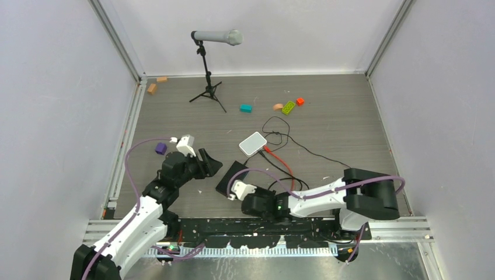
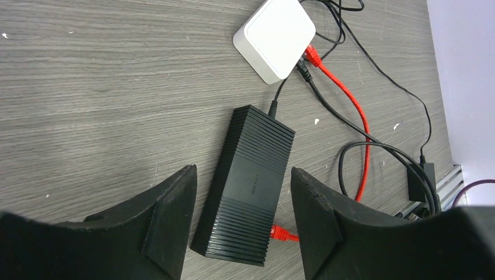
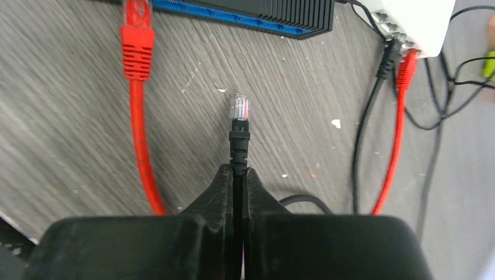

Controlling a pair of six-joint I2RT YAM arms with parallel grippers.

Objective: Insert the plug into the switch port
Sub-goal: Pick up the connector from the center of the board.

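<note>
Right tool (image 3: 239, 170) on black cable (image 3: 240, 143); switch (image 3: 274, 9) cropped

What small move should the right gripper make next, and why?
Probably ease the right gripper forward: it is shut on the black cable, and the clear plug points at the switch's blue edge but is apart from it.

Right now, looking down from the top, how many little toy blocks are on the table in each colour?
tan blocks: 2
teal block: 1
peach block: 1
green block: 1
red block: 1
purple block: 1
total: 7
</note>
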